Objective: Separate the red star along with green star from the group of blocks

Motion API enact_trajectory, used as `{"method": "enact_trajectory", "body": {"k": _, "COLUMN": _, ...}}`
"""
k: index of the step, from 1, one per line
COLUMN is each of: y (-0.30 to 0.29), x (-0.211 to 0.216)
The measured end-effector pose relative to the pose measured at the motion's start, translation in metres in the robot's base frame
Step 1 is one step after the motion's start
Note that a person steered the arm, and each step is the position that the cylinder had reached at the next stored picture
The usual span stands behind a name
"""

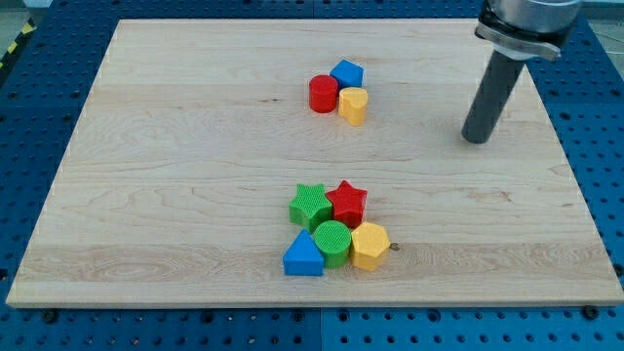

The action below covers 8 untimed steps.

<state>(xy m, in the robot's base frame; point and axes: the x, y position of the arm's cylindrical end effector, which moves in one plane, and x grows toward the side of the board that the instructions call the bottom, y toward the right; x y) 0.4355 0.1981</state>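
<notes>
Camera view | my tip (477, 139) touches nothing | well apart from red star (347, 204)

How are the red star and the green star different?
The red star is red; the green star is green. The red star sits toward the view's right, the green star toward its left, side by side. The red star adjoins the yellow block; the green star does not. Both are stars.

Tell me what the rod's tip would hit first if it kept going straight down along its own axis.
Only the wooden board: my tip already seems to rest on bare wood. The nearest blocks, the yellow block and blue block, lie well off toward the view's left.
</notes>
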Motion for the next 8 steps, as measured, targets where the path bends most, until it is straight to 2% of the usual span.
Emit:
{"method": "enact_trajectory", "body": {"k": 3, "y": 0.002, "x": 0.094}}
{"method": "enact_trajectory", "body": {"k": 8, "y": -0.028, "x": 0.102}}
